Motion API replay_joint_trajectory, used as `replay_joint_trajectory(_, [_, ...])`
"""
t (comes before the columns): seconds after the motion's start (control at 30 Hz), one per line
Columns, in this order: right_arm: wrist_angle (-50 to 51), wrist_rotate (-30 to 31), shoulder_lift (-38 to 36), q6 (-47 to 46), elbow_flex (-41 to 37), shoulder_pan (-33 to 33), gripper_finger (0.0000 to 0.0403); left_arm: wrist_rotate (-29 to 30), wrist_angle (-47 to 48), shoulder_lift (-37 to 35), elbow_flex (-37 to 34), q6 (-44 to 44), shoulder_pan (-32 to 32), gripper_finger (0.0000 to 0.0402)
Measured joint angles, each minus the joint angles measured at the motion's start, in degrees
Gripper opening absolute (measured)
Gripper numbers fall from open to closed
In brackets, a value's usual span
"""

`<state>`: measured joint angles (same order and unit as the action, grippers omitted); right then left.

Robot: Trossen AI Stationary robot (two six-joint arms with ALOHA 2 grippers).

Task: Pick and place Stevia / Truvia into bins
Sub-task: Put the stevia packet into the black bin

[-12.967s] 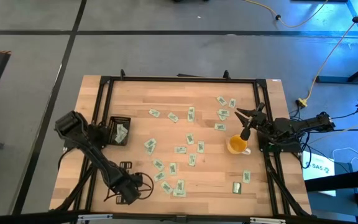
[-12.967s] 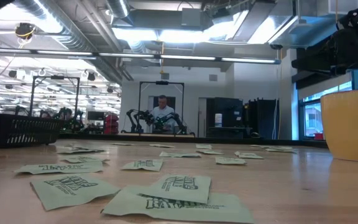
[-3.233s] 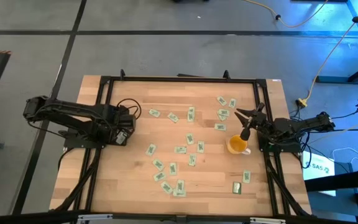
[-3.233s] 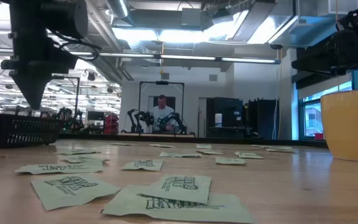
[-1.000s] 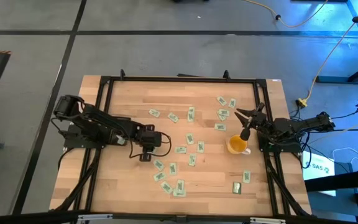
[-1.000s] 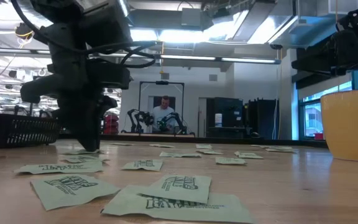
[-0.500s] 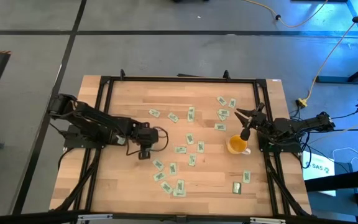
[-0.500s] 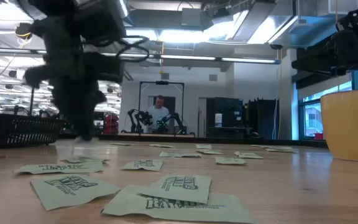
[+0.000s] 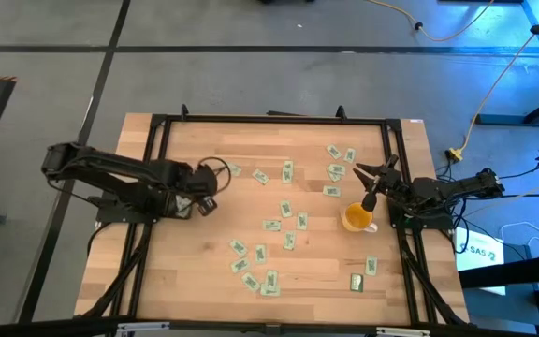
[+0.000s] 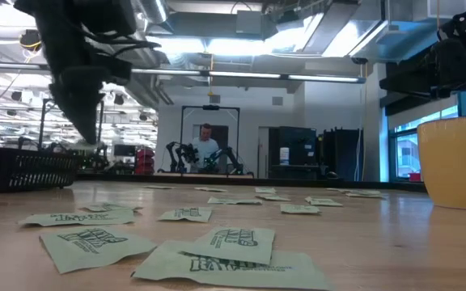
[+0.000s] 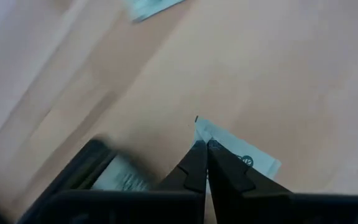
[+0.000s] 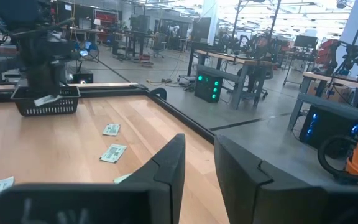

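Several pale green Stevia sachets [image 9: 271, 225] lie flat, scattered over the wooden table. The black bin [image 9: 182, 212] sits near the left edge, mostly under my left arm; in the left wrist view its wall [image 11: 86, 163] shows with a sachet [image 11: 120, 177] inside. My left gripper [image 9: 204, 203] hangs just right of the bin, shut on one sachet [image 11: 244, 158]. My right gripper [image 9: 374, 176] waits open near the right edge, above a yellow cup [image 9: 356, 218]. My left gripper pinches the sachet by one short end [image 11: 219, 138] between its two fingertips. The fingers come from above, pointing down. The sachet is lifted clear of the table and hangs below the fingertips [image 12: 45, 99], beside the bin.
A black frame runs around the table top [image 9: 269, 120]. The yellow cup [image 10: 459, 162] stands at the right, with sachets near it [image 9: 333, 171]. More sachets cluster toward the near edge [image 9: 255, 279]. In the room beyond, a person [image 10: 207, 145] stands by other robot arms.
My left gripper has risen from the table's near side and moved toward the far edge, up to the bin, now with a sachet in its fingers. The sachet has left the wood and hangs lifted clear. My right arm has kept still.
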<state>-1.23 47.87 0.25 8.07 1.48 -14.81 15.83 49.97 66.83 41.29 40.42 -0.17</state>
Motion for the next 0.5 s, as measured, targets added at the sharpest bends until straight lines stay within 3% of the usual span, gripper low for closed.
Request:
replay_joint_trajectory(0.27, [0.0, 0.0, 0.0, 0.11, -0.01, 0.0, 0.009, 4.44, 9.59, -3.18, 0.03, 14.72, 1.03, 0.0006])
replay_joint_trajectory(0.5, [0.0, 0.01, -0.01, 0.16, -0.01, 0.0, 0.009, 4.57, 15.03, -3.31, -0.16, 24.89, 2.46, 0.0006])
